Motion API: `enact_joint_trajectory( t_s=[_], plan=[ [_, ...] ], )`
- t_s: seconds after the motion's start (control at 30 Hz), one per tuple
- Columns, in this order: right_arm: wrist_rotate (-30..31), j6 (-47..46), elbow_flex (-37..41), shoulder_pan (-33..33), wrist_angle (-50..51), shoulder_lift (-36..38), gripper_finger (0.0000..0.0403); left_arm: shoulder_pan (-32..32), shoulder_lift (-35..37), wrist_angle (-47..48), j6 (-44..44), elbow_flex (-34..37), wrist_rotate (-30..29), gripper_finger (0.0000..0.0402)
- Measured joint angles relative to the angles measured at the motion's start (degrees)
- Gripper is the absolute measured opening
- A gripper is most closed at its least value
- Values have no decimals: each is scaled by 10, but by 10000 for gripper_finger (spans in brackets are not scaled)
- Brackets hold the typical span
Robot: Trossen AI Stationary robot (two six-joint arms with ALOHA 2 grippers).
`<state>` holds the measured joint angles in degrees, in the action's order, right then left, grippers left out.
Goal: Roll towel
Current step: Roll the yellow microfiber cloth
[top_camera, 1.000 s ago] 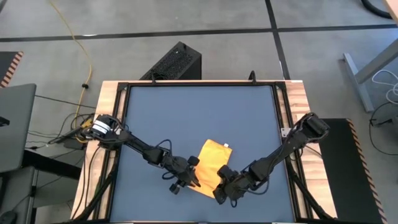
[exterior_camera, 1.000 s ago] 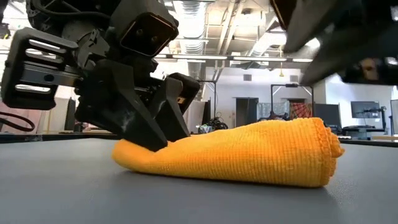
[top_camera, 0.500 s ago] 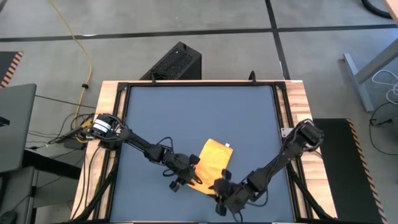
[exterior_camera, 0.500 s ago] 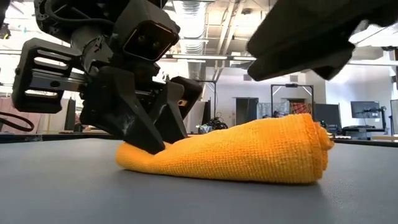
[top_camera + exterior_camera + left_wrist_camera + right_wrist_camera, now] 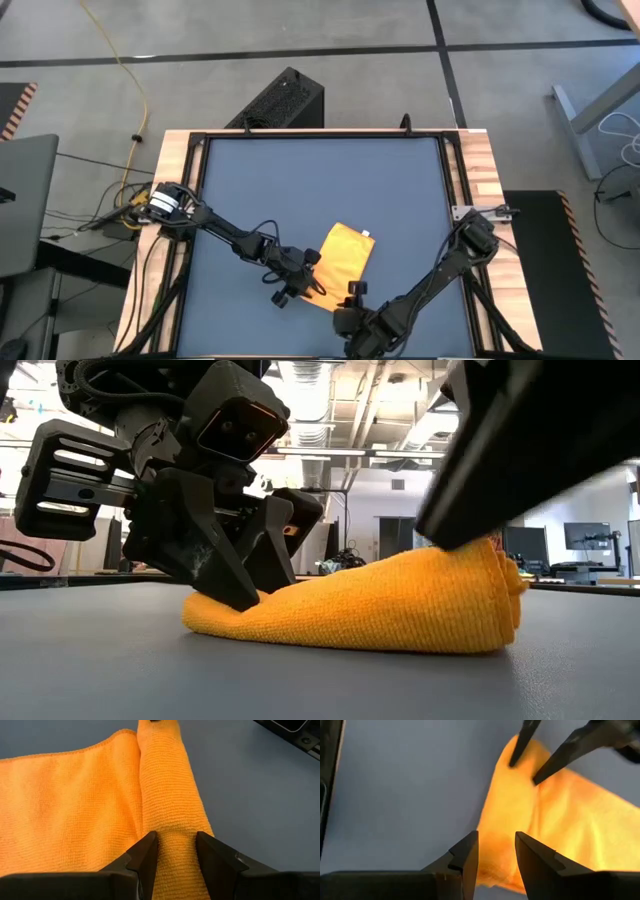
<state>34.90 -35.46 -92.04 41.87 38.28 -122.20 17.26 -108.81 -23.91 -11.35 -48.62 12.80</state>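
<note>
Where the left pincer (image 5: 176, 851) clenches it, yellow towel (image 5: 345, 257), half-rolled; right pincer (image 5: 496, 851) released.

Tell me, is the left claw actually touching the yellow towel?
Touching. The left wrist view shows the left gripper closed around the rolled edge of the towel, both fingers pressing into the fabric.

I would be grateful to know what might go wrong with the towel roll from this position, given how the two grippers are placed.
1. The left gripper pinches only one end of the rolled edge of the towel; pulling could skew the roll into a cone.
2. The right gripper straddles the other end, apparently without clamping; that end may loosen or unroll.
3. The flat part lies unpinned on the table, so the whole towel might slide rather than roll.
</note>
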Motion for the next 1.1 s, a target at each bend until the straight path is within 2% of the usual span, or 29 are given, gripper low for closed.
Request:
enact_joint_trajectory(
  t_s=[0.27,0.43,0.53,0.7,0.97,1.1],
  plan=[
    [-1,-3,-15,0,33,-52,154,0,0,0,11,0,0,128],
    [5,-42,-16,-4,35,-61,146,0,0,0,11,0,8,128],
    [3,-65,-16,-5,35,-61,111,0,0,0,7,0,19,128],
    [-26,-104,-16,-5,29,-57,21,0,10,2,5,0,53,128],
    [-48,-202,-13,7,15,-34,21,3,65,7,10,1,102,128],
    [-61,-240,-13,17,-2,-10,21,22,67,25,9,1,109,128]
  ],
)
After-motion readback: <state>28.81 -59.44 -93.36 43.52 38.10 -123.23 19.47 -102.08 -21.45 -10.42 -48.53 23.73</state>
